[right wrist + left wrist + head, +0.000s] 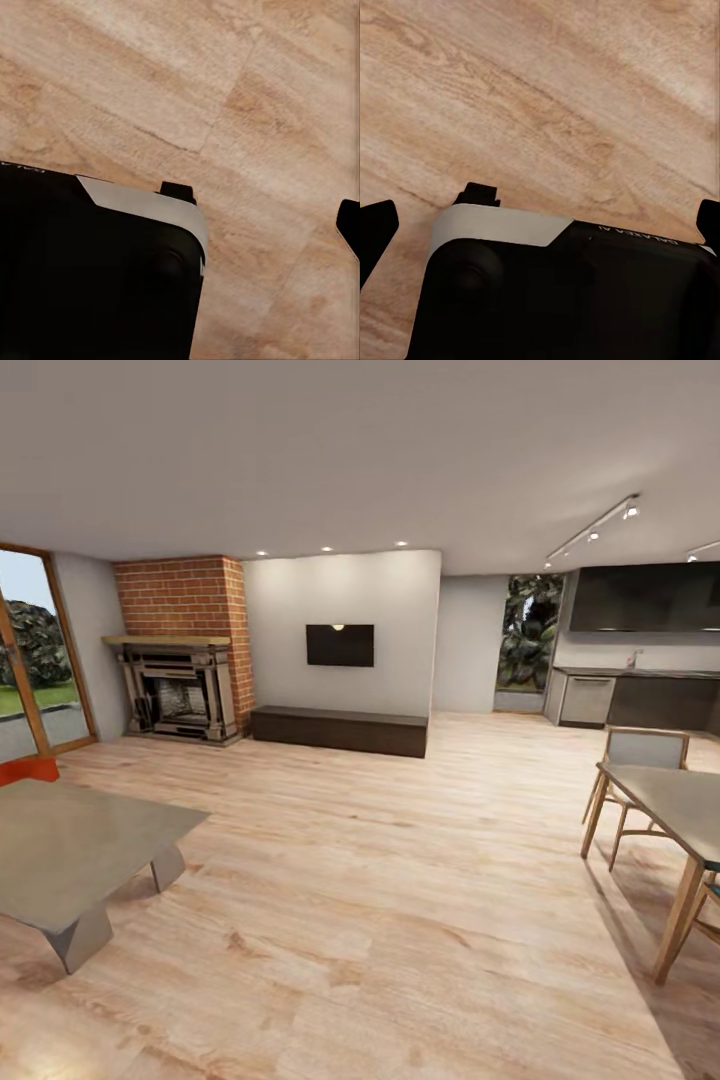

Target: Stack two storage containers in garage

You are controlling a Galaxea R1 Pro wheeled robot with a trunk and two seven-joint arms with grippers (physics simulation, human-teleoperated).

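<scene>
A corner of one orange-red storage container [28, 769] is peeking in at the left edge of the head view, sitting just behind the far edge of a low grey coffee table [80, 845]; whether it touches the table, and what it holds, cannot be told. The head camera is taking in the living room: a brick fireplace [182, 660], a wall-mounted screen [340, 645] above a long dark bench [338, 729], and a wooden dining table [672, 810] with a chair [640, 765] at the right. A wide stretch of light wood-plank floor [380, 880] is lying open between the two tables. The wrist cameras are looking down at planks and the robot's black base [570, 300]. Dark fingertips [376, 229] of the left gripper are showing at both sides of its view, spread apart and gripping nothing; one right fingertip [349, 225] is showing, so that gripper's state cannot be told.
</scene>
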